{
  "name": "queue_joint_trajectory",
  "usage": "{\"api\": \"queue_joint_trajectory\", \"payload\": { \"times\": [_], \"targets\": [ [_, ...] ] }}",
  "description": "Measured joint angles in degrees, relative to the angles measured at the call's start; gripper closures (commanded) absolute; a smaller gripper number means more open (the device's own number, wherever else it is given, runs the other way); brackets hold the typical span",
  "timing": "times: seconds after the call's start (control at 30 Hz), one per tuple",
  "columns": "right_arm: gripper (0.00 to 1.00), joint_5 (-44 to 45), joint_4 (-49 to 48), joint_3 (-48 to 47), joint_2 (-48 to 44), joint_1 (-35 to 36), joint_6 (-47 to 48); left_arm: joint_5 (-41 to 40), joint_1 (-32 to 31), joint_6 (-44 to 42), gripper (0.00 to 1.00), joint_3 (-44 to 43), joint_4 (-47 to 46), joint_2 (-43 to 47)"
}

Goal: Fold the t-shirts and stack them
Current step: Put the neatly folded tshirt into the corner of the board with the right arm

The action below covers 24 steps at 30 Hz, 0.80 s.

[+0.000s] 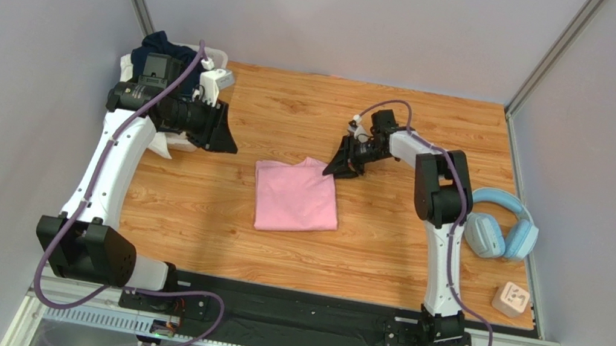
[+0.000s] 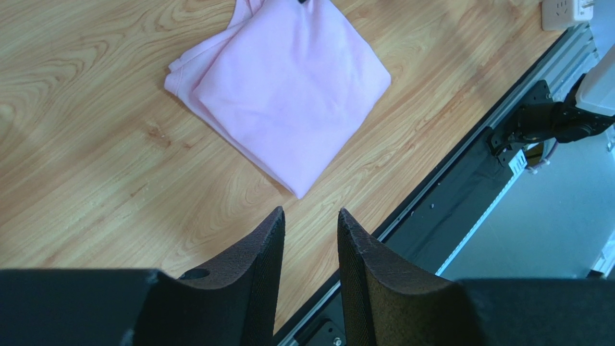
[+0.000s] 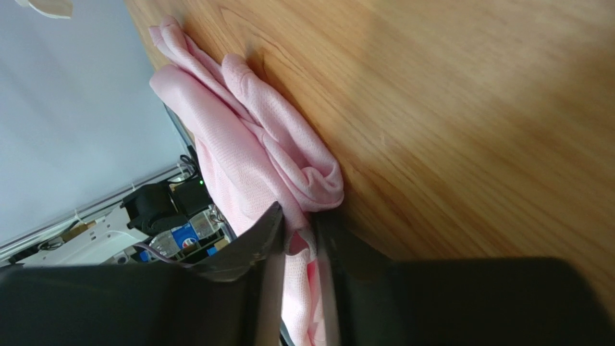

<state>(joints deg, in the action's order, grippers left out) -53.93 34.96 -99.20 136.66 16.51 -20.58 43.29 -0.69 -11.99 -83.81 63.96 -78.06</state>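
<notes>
The pink t-shirt (image 1: pixel 294 197) lies folded into a rough square on the wooden table (image 1: pixel 383 248). My right gripper (image 1: pixel 332 172) is at its far right corner, low on the table. In the right wrist view the fingers (image 3: pixel 268 238) pinch a bunched fold of the pink t-shirt (image 3: pixel 245 144), so the right gripper (image 3: pixel 299 223) is closing on it. The navy t-shirt (image 1: pixel 169 50) is heaped in the white basket (image 1: pixel 219 57) at the far left. My left gripper (image 1: pixel 219 130) hangs beside the basket, open and empty. In the left wrist view the left gripper (image 2: pixel 310 213) faces the pink t-shirt (image 2: pixel 289 86) from a distance.
Light blue headphones (image 1: pixel 501 225) lie at the right edge of the table, with a small beige socket block (image 1: pixel 511 300) nearer the front. The same socket block (image 2: pixel 563 11) shows in the left wrist view. A black strip and metal rail (image 1: pixel 299 318) run along the near edge.
</notes>
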Motion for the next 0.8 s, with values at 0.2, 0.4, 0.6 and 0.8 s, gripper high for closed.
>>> {"api": "queue_joint_trajectory", "payload": {
  "times": [0.2,0.4,0.6,0.8],
  "targets": [
    [1.0,0.0,1.9,-0.1,0.8,1.2,0.5,0.0,0.0,0.0,0.6,0.0,0.2,0.0],
    [1.0,1.2,3.2,-1.0,0.8,1.0,-0.7,0.2,0.0,0.0,0.6,0.0,0.2,0.0],
    [1.0,5.8,1.2,-2.7,0.8,-4.5,-8.3,-0.2,0.0,-0.1,0.6,0.0,0.8,0.5],
    [1.0,12.4,-2.5,-3.6,0.0,-17.8,-16.5,-1.4,0.0,-1.3,0.6,0.0,2.2,2.6]
  ]
}}
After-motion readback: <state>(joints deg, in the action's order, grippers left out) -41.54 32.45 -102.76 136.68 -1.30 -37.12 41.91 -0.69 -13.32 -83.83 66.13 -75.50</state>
